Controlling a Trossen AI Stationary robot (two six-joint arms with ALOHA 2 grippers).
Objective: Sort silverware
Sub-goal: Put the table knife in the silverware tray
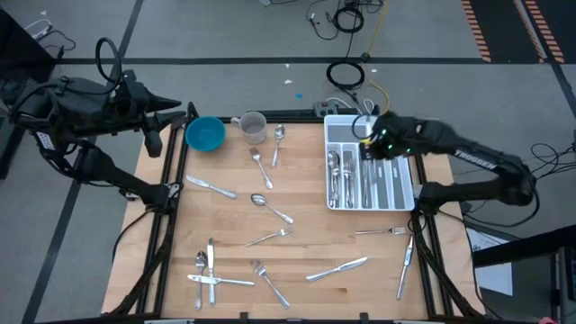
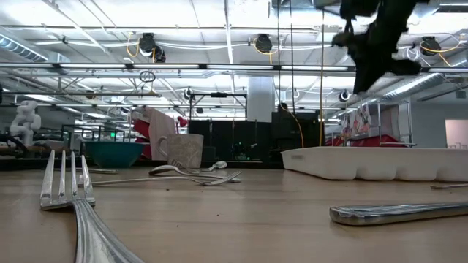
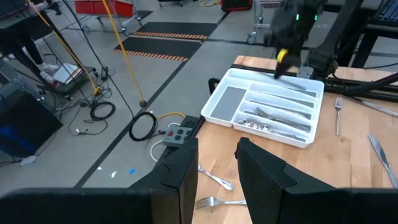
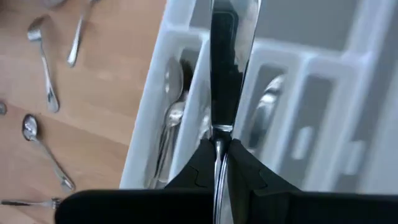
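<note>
The right gripper point(image 4: 219, 163) hangs over the white plastic compartmented tray point(image 1: 407, 200) at the right side of the wooden table point(image 1: 297, 243), its two dark fingers pinched tight on a slim shiny metal table knife point(image 4: 231, 56) that juts forward past them, seemingly above the divider between two long compartments. The step in hand, as I judge it, is dropping this knife into its proper slot, and doing it well means lining the blade up lengthwise with a compartment before letting go, so it falls flat and does not bridge a wall. Which slot holds the knives is hard to tell from here; the compartment nearest the tray's outer wall holds spoons point(image 4: 172, 93), so the knife probably belongs in one further in. The gripper should come low over that slot, keep the knife level, then open cleanly and lift straight up. The left gripper point(image 3: 216, 167) waits well away past the table's far left corner, beside the round blue bowl point(image 1: 205, 134), its fingers partly apart and holding nothing. Much silverware is unsorted: forks, spoons and knives lie scattered across the table, among them a silver knife point(image 1: 337, 269) near the front edge and a fork point(image 1: 382, 231) just in front of the tray.
</note>
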